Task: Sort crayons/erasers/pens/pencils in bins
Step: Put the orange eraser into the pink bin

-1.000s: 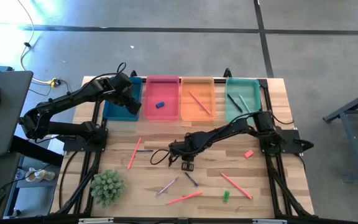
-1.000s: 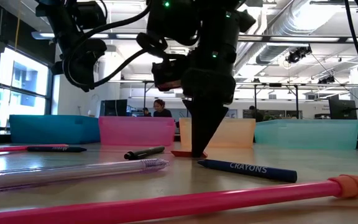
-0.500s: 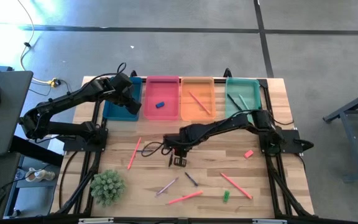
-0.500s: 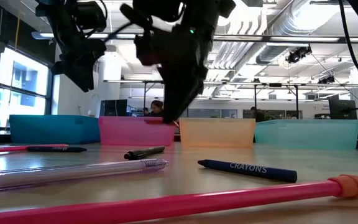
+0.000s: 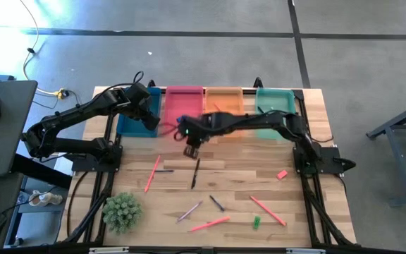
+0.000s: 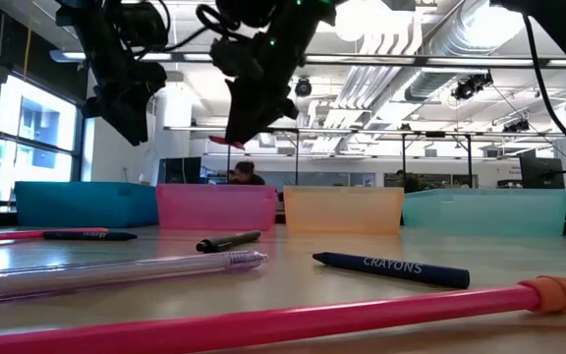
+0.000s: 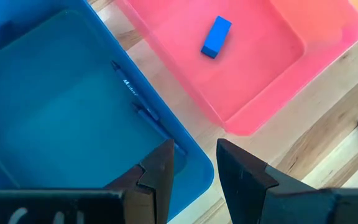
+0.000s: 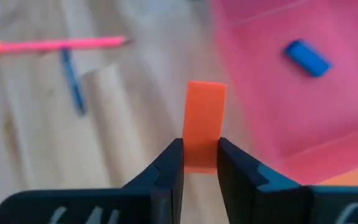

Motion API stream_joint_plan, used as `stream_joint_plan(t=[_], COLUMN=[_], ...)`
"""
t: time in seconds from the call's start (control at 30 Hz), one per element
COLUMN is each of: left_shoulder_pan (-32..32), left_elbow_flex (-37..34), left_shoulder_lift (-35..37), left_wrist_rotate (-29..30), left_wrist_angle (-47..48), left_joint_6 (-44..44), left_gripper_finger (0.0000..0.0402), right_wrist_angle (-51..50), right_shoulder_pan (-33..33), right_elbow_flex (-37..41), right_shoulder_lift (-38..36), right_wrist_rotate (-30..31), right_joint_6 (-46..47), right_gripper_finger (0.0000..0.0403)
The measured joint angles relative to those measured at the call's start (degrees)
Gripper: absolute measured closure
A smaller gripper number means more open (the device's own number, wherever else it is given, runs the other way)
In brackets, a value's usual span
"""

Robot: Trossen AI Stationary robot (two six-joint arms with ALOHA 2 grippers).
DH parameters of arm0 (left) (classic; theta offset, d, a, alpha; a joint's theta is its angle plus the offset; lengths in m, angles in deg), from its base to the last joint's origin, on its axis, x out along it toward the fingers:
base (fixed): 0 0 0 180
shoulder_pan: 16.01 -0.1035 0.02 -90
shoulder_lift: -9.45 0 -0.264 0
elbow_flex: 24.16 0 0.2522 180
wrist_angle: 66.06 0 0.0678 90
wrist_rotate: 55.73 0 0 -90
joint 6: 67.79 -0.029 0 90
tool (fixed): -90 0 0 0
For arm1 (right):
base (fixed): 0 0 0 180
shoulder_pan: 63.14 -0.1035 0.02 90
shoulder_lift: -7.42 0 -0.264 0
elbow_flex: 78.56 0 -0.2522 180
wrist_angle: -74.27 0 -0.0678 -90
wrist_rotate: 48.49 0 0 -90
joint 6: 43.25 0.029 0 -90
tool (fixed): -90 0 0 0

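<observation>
My right gripper (image 8: 201, 158) is shut on a red eraser (image 8: 204, 118) and hangs above the table, just in front of the pink bin (image 5: 184, 106). It also shows in the high view as the right gripper (image 5: 189, 150). A blue eraser (image 8: 307, 58) lies flat on the pink bin's floor. My left gripper (image 7: 194, 168) stands open over the near right corner of the blue bin (image 7: 55, 112), with nothing between its fingers. A blue pen (image 7: 135, 102) lies in that bin. The orange bin (image 5: 224, 109) and the teal bin (image 5: 273, 106) hold thin sticks. My right gripper pinches one end of the red eraser (image 8: 201, 163) between its two fingers. The rest of the eraser sticks out past the fingertips. The fingers slant downward. The eraser is lifted clear of the table, as the red eraser (image 6: 226, 143) shows in the low view.
Loose on the wood lie a black pen (image 5: 195, 173), a pink pencil (image 5: 152, 173), a pink eraser (image 5: 282, 174), a green eraser (image 5: 256, 221), a crayon (image 5: 217, 203) and more pink sticks (image 5: 268, 210). A small green plant (image 5: 122, 212) stands at the near left.
My right gripper has risen from the middle of the table and swung toward the far edge and a little left, up to the pink bin. The red eraser, which lay on the wood a second ago, has come up with it, clear of the table.
</observation>
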Motion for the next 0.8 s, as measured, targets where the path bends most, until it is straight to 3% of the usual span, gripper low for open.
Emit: stream_joint_plan(t=[0.23, 0.43, 0.8], left_shoulder_pan=[0.0, 0.0, 0.3], left_elbow_flex=[0.0, 0.0, 0.0], left_shoulder_lift=[0.0, 0.0, -0.1], left_wrist_rotate=[0.0, 0.0, -0.1], left_wrist_angle=[0.0, -0.1, -1.0], left_joint_6=[-0.2, -0.2, -0.2], left_gripper_finger=[0.0291, 0.0291, 0.0291], right_wrist_angle=[1.7, 7.5, 15.1], right_shoulder_pan=[5.8, 9.0, 10.0], right_elbow_flex=[0.0, 0.2, 0.2], right_shoulder_lift=[0.0, 0.3, 5.2], right_wrist_rotate=[0.3, 5.2, 5.7], right_joint_6=[0.0, 0.0, 4.9], right_gripper_finger=[0.0336, 0.0336, 0.0336])
